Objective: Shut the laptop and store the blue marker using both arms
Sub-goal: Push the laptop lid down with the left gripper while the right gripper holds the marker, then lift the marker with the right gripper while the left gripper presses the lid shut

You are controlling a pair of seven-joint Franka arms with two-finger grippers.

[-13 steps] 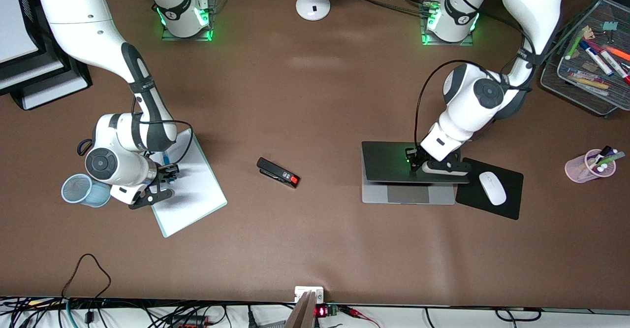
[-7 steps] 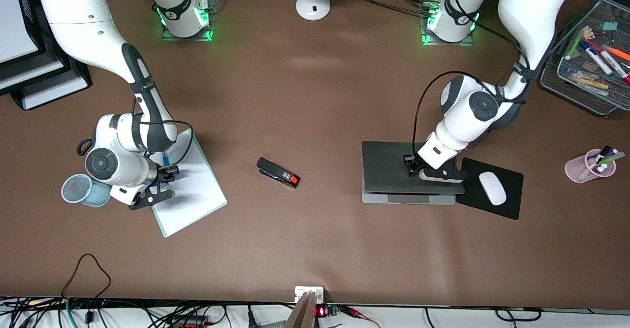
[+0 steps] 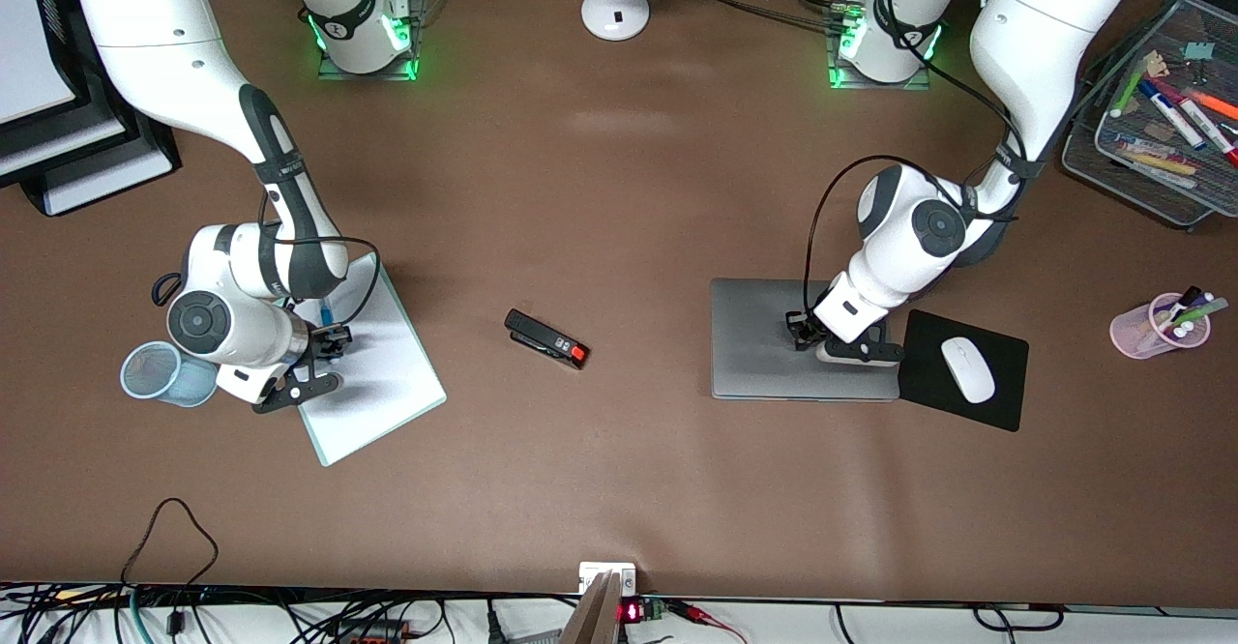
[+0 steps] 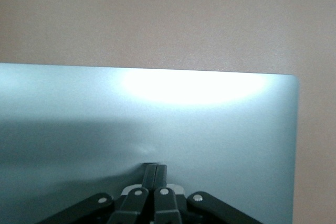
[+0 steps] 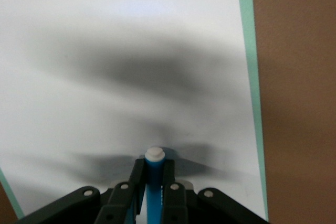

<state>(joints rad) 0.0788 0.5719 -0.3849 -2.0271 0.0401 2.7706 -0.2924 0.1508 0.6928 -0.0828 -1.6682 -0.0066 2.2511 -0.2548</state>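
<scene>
While the right gripper (image 5: 152, 182) stood low over the white pad (image 3: 382, 373) at the right arm's end of the table, its jaws were clenched on the blue marker (image 5: 153, 182), which ran lengthwise between the two fingers (image 5: 135, 182) with its whitish end poking out just past their tips. The marker's other end was cut off at the edge of the right wrist view, and in the front view only a sliver of blue (image 3: 327, 314) showed beside the wrist, so whether the marker touched the pad could not be told. A blue mesh cup (image 3: 166, 374) lay just beside that gripper, partly hidden under the arm.

At the left arm's end, the left gripper (image 4: 155, 171) pressed on the laptop (image 3: 764, 354) with its jaws clamped together and nothing between them; the tips met the grey lid, which was nearly shut but still slightly raised. A bright glare washed out part of the lid in the left wrist view, and no logo could be made out there. The gripper's own body covered part of the lid in the front view. A black mouse pad (image 3: 996, 402) with a white mouse (image 3: 968, 369) lay just beside the laptop.
</scene>
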